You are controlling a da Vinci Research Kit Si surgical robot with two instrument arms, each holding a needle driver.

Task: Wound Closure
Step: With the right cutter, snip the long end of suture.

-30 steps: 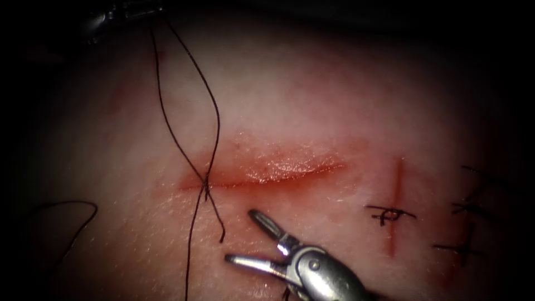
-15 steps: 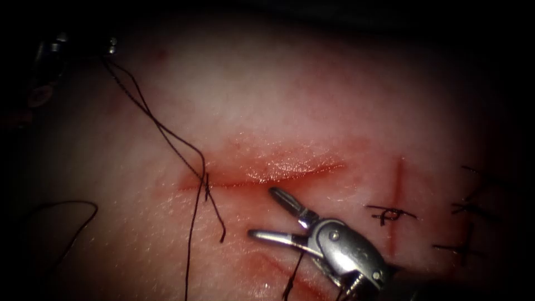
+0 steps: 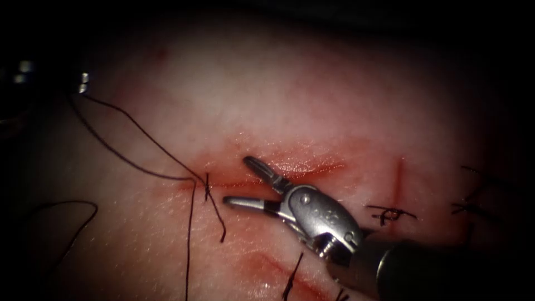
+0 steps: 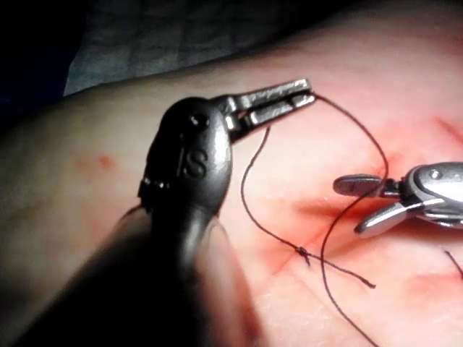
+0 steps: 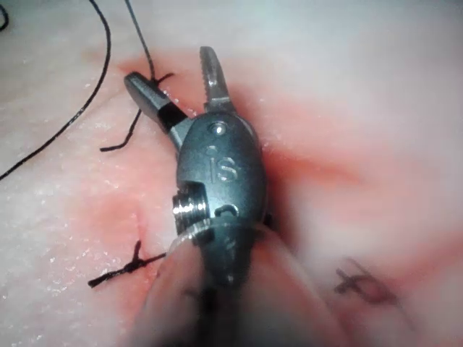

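From the endoscope, the right tool (image 3: 239, 181) lies across the tissue (image 3: 312, 100) with its jaws spread wide and nothing between them: one jaw rests over the cut (image 3: 290, 170), the other points left toward the knot (image 3: 207, 187) at the cut's left end. One strand of thread (image 3: 134, 159) runs from that knot up and left to the left tool (image 3: 82, 83), which sits in shadow at the far left edge. A short cut end (image 3: 218, 220) hangs below the knot, and another strand drops straight down. Finished stitches (image 3: 390, 213) sit to the right of the cut. I cannot see the needle anywhere.

In the left wrist view, the left tool (image 4: 309, 94) has its jaws closed tight on the thread (image 4: 362, 141), which arcs down to the knot (image 4: 302, 251). The right tool (image 4: 358, 206) gapes nearby, holding nothing.

In the right wrist view, the right tool (image 5: 173, 69) stands open and empty, one jaw tip just beside the knot (image 5: 154, 78). An older stitch (image 5: 126, 269) lies behind it.
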